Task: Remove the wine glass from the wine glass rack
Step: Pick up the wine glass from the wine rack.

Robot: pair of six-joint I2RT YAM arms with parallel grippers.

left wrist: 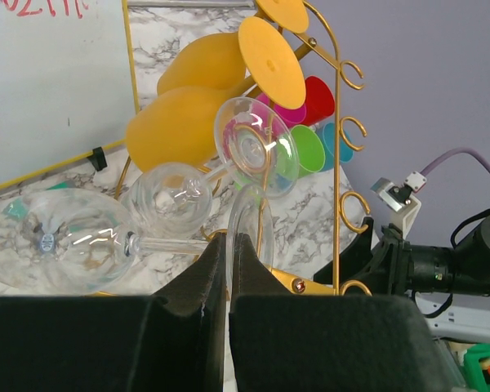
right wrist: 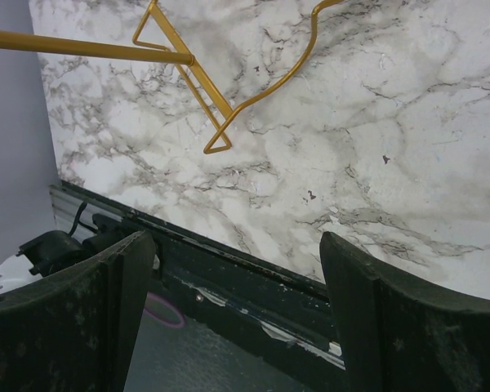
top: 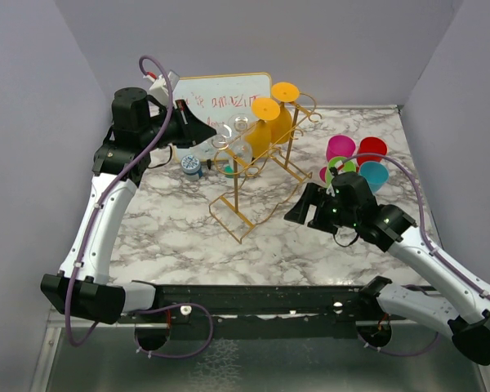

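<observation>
The left gripper [left wrist: 230, 245] is shut tight on the thin foot of the nearest clear wine glass [left wrist: 65, 245]. The foot rises edge-on just above the fingertips. Its stem hangs straight down below the jaws, and the bowl lies further down, low over the table.

The glass is not yet off the wine glass rack [left wrist: 339, 163], whose gold rail sits just right of the jaws. To do this step well, draw the foot along the rail toward its open end, keeping the stem upright so the foot cannot catch on the curled hooks to the upper right.

A second clear glass [left wrist: 167, 200] sits just above and beyond the jaws, close to the held bowl, with two yellow glasses [left wrist: 188, 122] behind it. A whiteboard [left wrist: 49, 82] closes the far left, so there looks to be more room back toward the arm.

The right gripper [right wrist: 233, 245] holds nothing. Its jaws stand wide over the marble table [right wrist: 376, 147], and the rack's front foot is ahead of them.
</observation>
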